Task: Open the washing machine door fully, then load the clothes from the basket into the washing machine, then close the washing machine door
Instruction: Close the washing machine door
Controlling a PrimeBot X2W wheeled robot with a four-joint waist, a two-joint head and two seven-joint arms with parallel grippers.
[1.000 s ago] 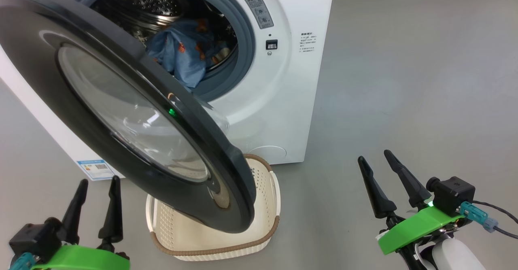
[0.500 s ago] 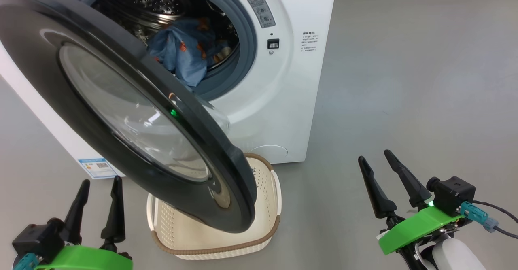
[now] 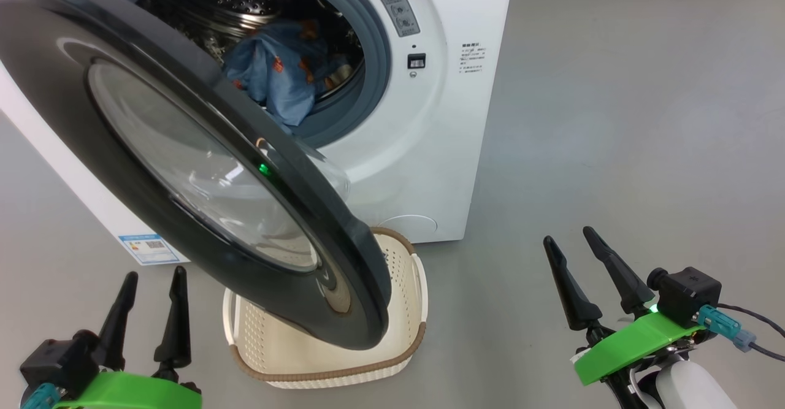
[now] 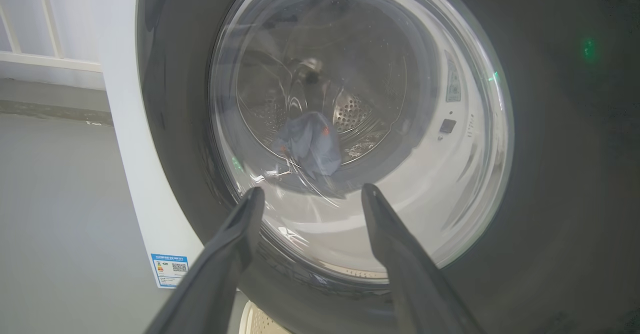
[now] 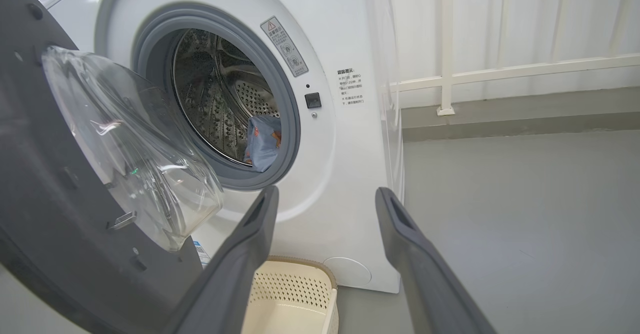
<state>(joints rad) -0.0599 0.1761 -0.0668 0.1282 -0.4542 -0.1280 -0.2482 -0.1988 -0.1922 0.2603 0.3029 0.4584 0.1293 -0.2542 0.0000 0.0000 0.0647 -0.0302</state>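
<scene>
The white washing machine (image 3: 429, 170) stands ahead with its door (image 3: 67, 102) swung partly open, the black rim hanging over the basket (image 3: 402, 268). Clothes (image 3: 276, 78), light blue with orange figures, lie inside the steel drum. What I can see of the cream basket holds nothing. My left gripper (image 3: 153, 277) is open at the lower left, in front of the door's outer face (image 4: 550, 174), with its fingers (image 4: 240, 229) apart and holding nothing. Out on the floor at the lower right, my right gripper (image 3: 570, 240) is open and holds nothing; the right wrist view shows the drum and clothes (image 5: 262, 141).
Bare grey floor (image 3: 644, 121) spreads to the right of the machine. A white railing and wall (image 5: 500, 73) run behind it. A blue label (image 3: 147, 246) sits on the machine's lower left corner.
The head view has shifted slightly, so the machine sits a little higher and to the right. Both grippers stay open where they were, and the door has not visibly moved.
</scene>
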